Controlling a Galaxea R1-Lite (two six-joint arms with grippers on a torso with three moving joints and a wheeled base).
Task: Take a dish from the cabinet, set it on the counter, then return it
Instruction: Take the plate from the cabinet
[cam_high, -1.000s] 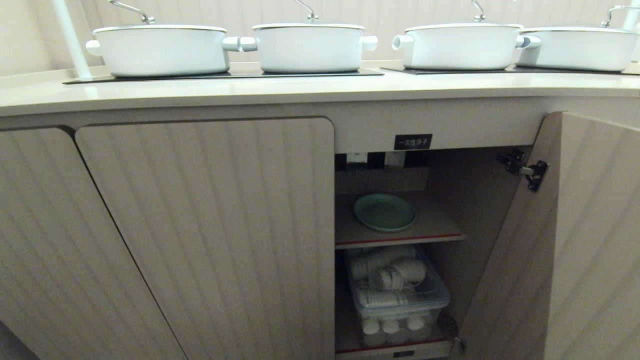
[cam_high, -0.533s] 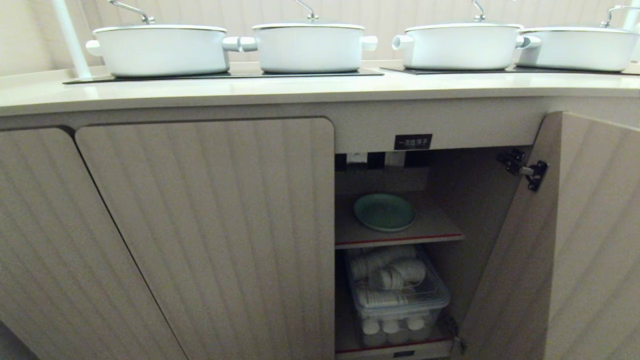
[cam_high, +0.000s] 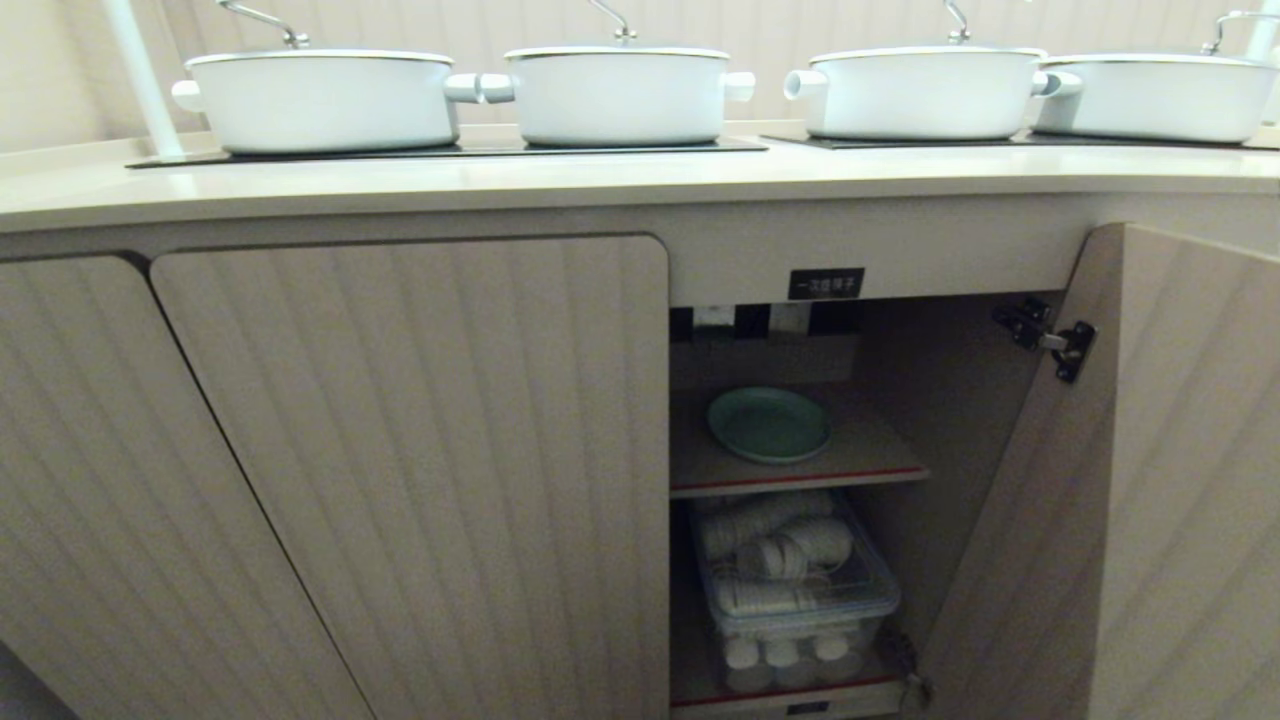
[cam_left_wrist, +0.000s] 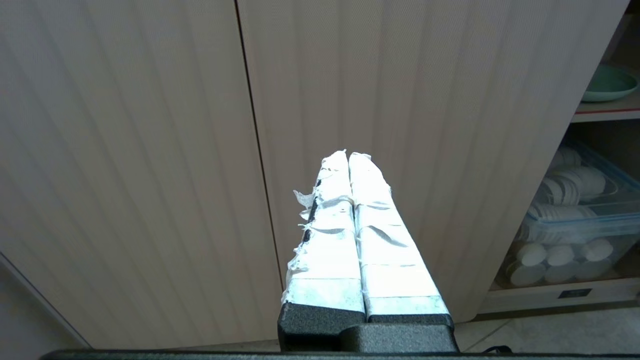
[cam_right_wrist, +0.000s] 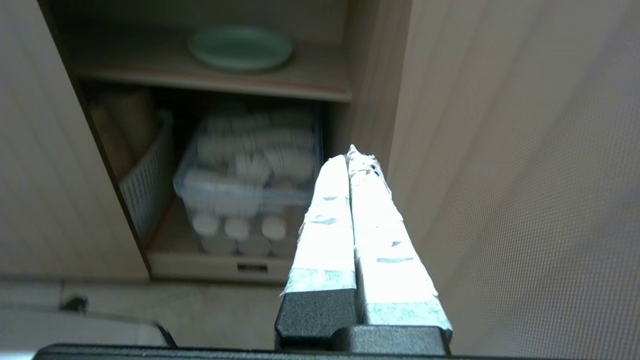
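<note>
Head view looks at the cabinet (cam_high: 420, 450) under the counter (cam_high: 600, 180), with its right-hand door (cam_high: 1150, 480) swung open and neither of my arms in sight. On the upper wooden shelf (cam_high: 860, 455) inside lies the dish (cam_high: 769, 424) — mint green, flat on the board, nothing else touching it. Below it, on the bottom shelf, sits a clear plastic box (cam_high: 800, 590) packed with white cups and lids. Four white pots (cam_high: 320, 98) stand in a row on the black glass panels of the counter above.

My left gripper (cam_left_wrist: 348, 156) hangs low in front of the closed ribbed doors, its taped fingers pressed together with nothing between them; the dish shows only at the far edge of that wrist view. My right gripper (cam_right_wrist: 351, 151) is also pressed closed and empty, held low before the open compartment, pointing toward the inner face of the open door — well short of the dish on its shelf. A white slatted basket (cam_right_wrist: 145, 185) stands beside the plastic box
</note>
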